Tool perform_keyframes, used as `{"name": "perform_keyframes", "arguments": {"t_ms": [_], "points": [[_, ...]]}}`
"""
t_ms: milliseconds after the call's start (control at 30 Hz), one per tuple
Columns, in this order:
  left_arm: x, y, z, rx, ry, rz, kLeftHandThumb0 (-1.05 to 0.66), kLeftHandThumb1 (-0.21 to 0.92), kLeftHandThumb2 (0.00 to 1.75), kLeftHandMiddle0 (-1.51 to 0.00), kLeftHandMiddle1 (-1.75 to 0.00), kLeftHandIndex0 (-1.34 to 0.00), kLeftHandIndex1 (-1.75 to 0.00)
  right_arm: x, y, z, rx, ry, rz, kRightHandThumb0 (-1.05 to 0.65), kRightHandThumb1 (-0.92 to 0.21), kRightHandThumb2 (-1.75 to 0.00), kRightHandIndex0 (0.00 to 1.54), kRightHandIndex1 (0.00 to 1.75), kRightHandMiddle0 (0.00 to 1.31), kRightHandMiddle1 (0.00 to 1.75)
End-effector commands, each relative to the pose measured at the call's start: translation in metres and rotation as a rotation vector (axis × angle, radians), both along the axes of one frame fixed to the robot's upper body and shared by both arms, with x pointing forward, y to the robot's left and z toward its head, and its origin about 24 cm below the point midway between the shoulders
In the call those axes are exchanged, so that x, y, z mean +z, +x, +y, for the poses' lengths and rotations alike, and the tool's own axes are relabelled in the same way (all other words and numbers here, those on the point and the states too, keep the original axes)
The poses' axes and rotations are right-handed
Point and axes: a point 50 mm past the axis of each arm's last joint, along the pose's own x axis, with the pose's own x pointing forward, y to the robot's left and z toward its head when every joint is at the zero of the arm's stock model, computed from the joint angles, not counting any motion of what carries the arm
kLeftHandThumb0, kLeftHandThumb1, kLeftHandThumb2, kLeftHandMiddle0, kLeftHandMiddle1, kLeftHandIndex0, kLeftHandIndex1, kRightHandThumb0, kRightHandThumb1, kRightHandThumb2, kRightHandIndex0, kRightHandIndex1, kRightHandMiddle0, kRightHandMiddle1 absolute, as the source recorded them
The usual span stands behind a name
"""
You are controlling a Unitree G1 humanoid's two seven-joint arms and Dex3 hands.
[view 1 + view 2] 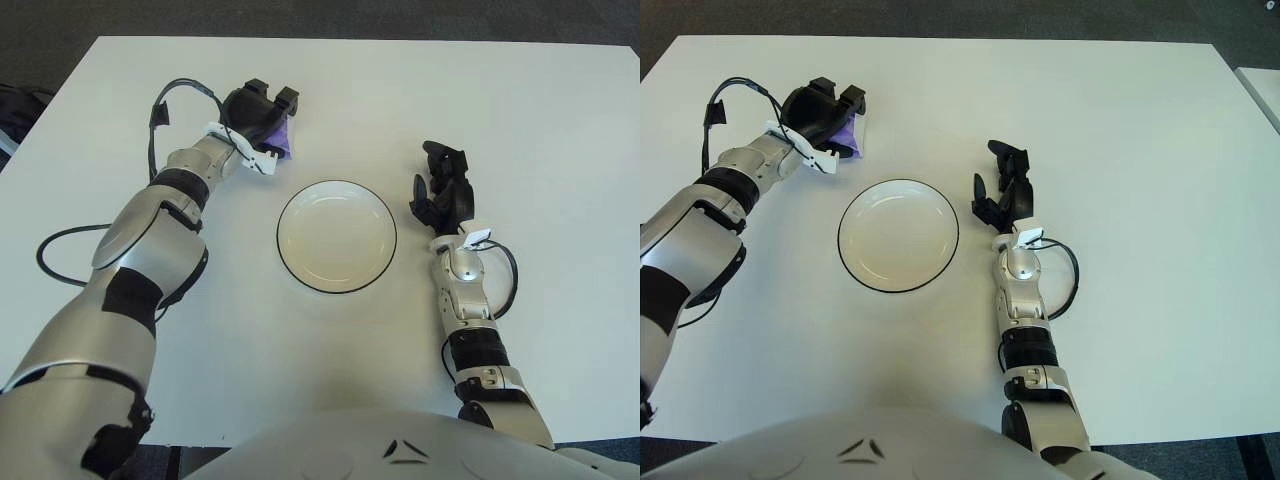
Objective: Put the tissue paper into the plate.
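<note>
Left hand [258, 112] reached far-left of plate [336, 236], fingers curled around purple tissue [282, 140] to grasp it. Right hand [440, 190] beside plate, fingers relaxed, empty.

Left hand [258, 112] around purple tissue paper [280, 139]

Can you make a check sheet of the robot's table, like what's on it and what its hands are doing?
Surface: white table, flat.
Job's things: purple tissue paper under the left hand, beyond the plate's left edge; white plate with dark rim, nothing in it.
Clutter: nothing seen.
Hands: left hand curled around the tissue; right hand right of the plate, fingers relaxed, holding nothing.
Cables: black cable looping beside the left arm; another at the right wrist.
Surroundings: dark floor.
</note>
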Motion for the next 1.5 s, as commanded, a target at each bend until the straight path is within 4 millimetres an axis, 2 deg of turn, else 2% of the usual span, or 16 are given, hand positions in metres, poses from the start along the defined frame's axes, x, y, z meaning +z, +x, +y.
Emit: {"name": "perform_keyframes", "arguments": {"t_ms": [0,133,733,1233,1467], "points": [[0.025,0.002,0.001,-0.034,-0.065,-0.087,-0.47,0.36,1.27,-1.16,-1.75,-0.59,-1.75,-0.052,-0.020,-0.007,-0.019,0.018,0.245,-0.52,-0.72,-0.76,0.32,0.32,0.00,1.09],[0.043,0.000,-0.003,-0.103,-0.117,-0.167,-0.47,0.34,1.29,-1.23,-1.75,-0.60,-1.75,-0.053,-0.019,-0.007,-0.020,0.021,0.246,-0.52,-0.71,-0.76,0.33,0.32,0.00,1.09],[0.067,-0.012,-0.019,-0.278,-0.241,-0.371,-0.47,0.35,1.27,-1.23,-1.75,-0.58,-1.75,-0.054,-0.018,-0.007,-0.020,0.024,0.250,-0.52,-0.69,-0.78,0.32,0.34,0.00,1.10],[0.071,-0.022,-0.030,-0.387,-0.244,-0.459,-0.48,0.33,1.30,-1.20,-1.75,-0.61,-1.75,-0.056,-0.016,-0.007,-0.018,0.022,0.256,-0.50,-0.69,-0.80,0.30,0.34,0.00,1.10],[0.068,-0.036,-0.041,-0.515,-0.292,-0.440,-0.48,0.32,1.32,-1.22,-1.75,-0.61,-1.75,-0.056,-0.015,-0.007,-0.023,0.022,0.257,-0.50,-0.68,-0.81,0.30,0.34,0.00,1.08]]}}
